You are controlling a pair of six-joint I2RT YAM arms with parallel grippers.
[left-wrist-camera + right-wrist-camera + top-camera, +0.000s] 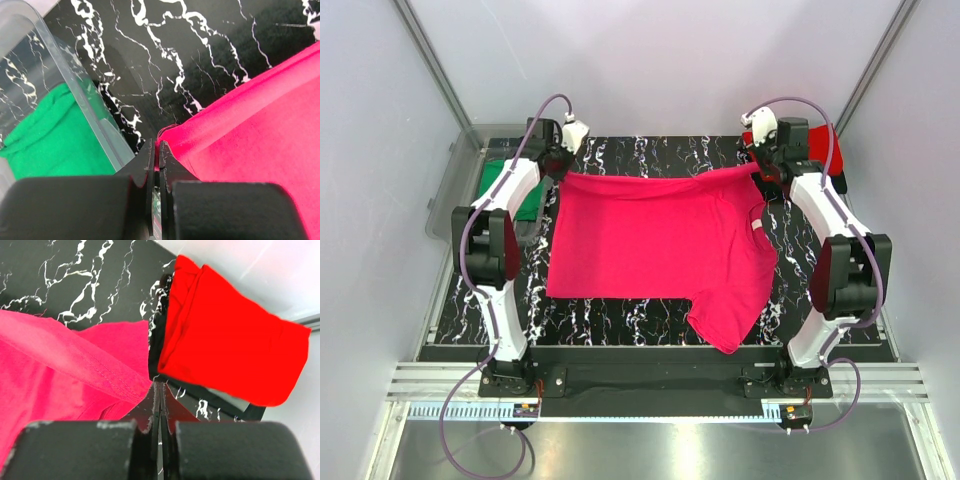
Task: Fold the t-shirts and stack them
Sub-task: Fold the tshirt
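Note:
The magenta-pink t-shirt lies spread on the black marbled table, with its white neck label at the right and one sleeve hanging toward the near edge. My left gripper is shut on its far left corner; the jaws pinch the cloth. My right gripper is shut on its far right edge, with the jaw tips together at the hem. The far edge sags slightly between the two grippers. A folded red t-shirt lies at the far right. A green t-shirt lies in the bin.
A clear plastic bin stands at the table's far left edge, just left of my left gripper. The red shirt rests on a dark raised surface beside my right gripper. White enclosure walls stand on the left, right and far sides.

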